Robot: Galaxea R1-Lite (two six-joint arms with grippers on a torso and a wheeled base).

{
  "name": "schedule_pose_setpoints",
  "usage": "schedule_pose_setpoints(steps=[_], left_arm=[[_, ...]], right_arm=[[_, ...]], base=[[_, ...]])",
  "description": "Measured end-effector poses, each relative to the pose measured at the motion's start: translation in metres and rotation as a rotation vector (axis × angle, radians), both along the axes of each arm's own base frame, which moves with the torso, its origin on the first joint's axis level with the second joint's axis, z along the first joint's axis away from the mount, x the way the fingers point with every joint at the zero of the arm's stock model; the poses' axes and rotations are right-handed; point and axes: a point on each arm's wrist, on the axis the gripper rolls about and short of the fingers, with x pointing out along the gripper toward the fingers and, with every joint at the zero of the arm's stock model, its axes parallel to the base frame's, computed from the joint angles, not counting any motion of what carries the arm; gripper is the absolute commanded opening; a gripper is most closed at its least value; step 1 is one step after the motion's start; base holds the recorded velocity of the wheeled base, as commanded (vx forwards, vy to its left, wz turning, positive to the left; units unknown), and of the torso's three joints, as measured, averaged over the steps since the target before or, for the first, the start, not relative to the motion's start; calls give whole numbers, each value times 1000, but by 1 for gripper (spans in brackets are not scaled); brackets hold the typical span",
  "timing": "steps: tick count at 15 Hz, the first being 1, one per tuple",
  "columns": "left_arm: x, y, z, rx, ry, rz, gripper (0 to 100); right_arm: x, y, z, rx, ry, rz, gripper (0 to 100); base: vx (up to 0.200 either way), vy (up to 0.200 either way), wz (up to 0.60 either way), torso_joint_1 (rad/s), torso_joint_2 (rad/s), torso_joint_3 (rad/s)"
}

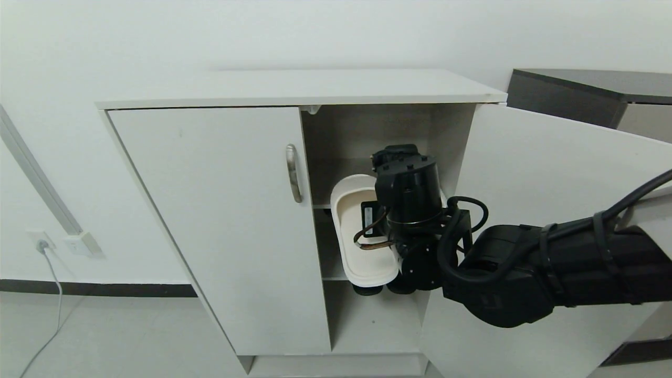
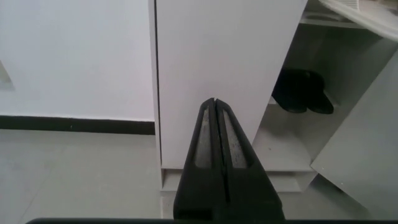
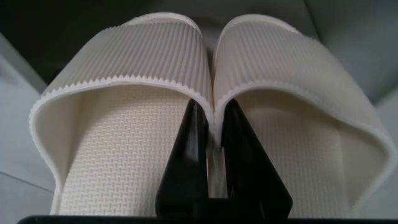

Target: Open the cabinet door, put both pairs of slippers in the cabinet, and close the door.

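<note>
1. The right claw (image 3: 209,115) is nipped narrow on the cream slippers (image 3: 155,68). Its two fingers squeeze the touching inner walls of the pair, one slipper on either side of the claw. My guess is that this is a way to carry both as a single bundle.
2. The grip sits at the open mouths of the slippers, just behind the ribbed straps. The straps arch over and ahead of the fingertips, and the textured footbeds run back beneath the fingers towards the wrist.
3. The toes point straight ahead of the claw, away from the wrist and into the dark of the cabinet (image 1: 294,86). The long axis of each slipper lies parallel with the fingers, and the two slippers are side by side.
4. In the head view the pair is inside the open half, about level with the middle shelf (image 1: 321,206), with a pale flat face turned towards the closed door (image 1: 210,210). This suggests the wrist is rolled, though I cannot tell how far.
5. The open door (image 1: 525,173) stands swung out beside the arm, leaving the claw a clear way in.
6. The left claw (image 2: 215,109) has its fingers pressed together with nothing between them. It faces the closed door from outside — parked, by the look of it.
7. Beyond that claw a pair of black slippers (image 2: 305,92) lies on a lower shelf, so I judge that the cream pair is the last to be set down before closing.
</note>
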Motion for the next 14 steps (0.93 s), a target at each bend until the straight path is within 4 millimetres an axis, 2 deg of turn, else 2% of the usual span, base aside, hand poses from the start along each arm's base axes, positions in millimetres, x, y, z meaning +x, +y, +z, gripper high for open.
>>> schedule_pose_setpoints(steps=[2,4,14], left_arm=[[0,0,0,0,0,0,0],[0,0,0,0,0,0,0],[0,0,0,-3,0,0,0]], right_arm=[[0,0,-1,-4,3,2,0],[2,2,-3,-10,6,21,0],[51,8,-5,-17,-23,-8,0]], base=[[200,0,0,2,7,2],[0,0,0,0,0,0],[0,0,0,0,0,0]])
